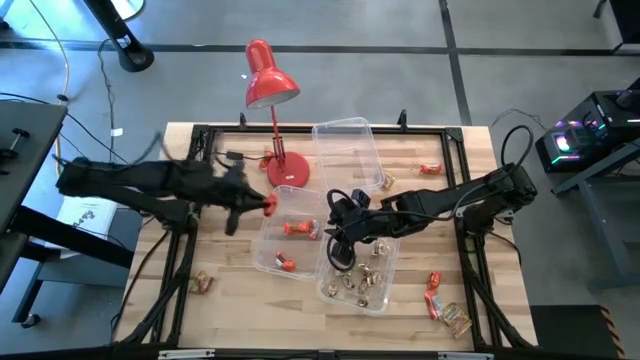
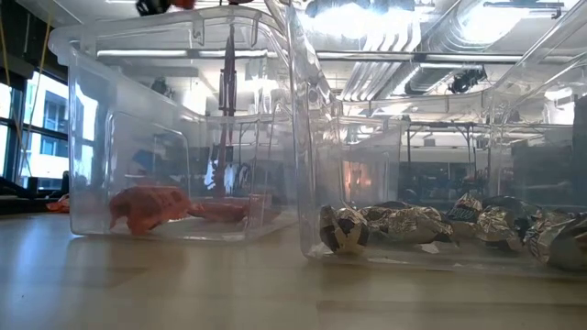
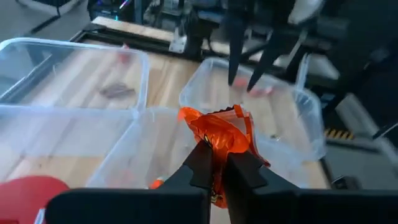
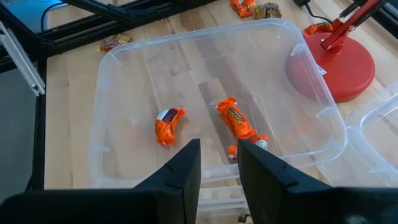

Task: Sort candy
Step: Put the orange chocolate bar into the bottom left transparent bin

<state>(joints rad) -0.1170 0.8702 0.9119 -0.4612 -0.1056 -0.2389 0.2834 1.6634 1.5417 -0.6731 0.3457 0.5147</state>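
The pale, planked wooden desk (image 1: pixel 230 320) has a smooth, lightly satin grain, framed by matt black metal rails (image 1: pixel 470 290). Three clear rectangular plastic tubs (image 1: pixel 345 150) are glossy and see-through, catching bright glints along their rims. The crinkled red-orange foil-like candy wrapper (image 3: pixel 221 134) between the matt black plastic fingers (image 3: pixel 202 165) of the left end effector (image 3: pixel 216 163) shines. Crumpled gold-silver foil sweets (image 2: pixel 344 227) at the lower right gleam metallically. The red desk lamp (image 1: pixel 268 80) in the upper centre looks like glossy painted metal.
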